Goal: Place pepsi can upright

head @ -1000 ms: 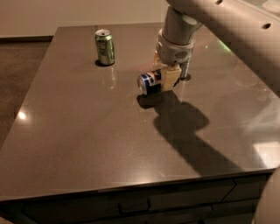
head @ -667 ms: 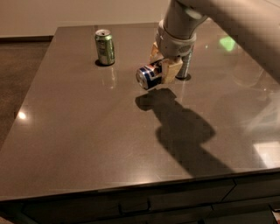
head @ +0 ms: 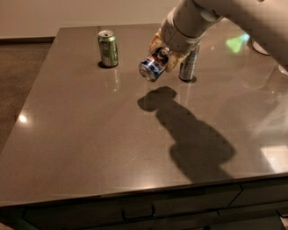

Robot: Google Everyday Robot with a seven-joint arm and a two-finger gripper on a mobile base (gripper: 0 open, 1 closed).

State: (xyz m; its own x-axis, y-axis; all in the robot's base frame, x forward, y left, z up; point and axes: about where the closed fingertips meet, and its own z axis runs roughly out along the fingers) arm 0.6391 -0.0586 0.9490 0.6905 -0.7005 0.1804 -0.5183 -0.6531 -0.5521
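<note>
The arm [head: 211,13] enters from the upper right of the camera view and reaches down over the far half of the bench [head: 90,134].

Gripper: the gripper [head: 163,55] is positioned above the bench surface, between the green can [head: 108,48] and the slim silver can [head: 189,65]. Its two tan fingers [head: 157,41] are closed around the pepsi can [head: 152,68], one on each side of the can body.

Pepsi can: the can is held in the air, clear of the bench. It is tilted, not upright: one silver end points down and to the left, toward the camera, and the opposite end sits up between the fingers. The blue body and part of the logo are visible.

Other items:
- The green can stands upright on the bench, to the left of the gripper and well apart from it.
- The slim silver can stands upright on the bench just beside the gripper, on its right; the arm hides its upper part.
- The shadow [head: 189,134] of the arm and can falls on the bench below the gripper and runs toward the front right edge.
- A drawer front [head: 135,211] shows under the near edge of the bench.
</note>
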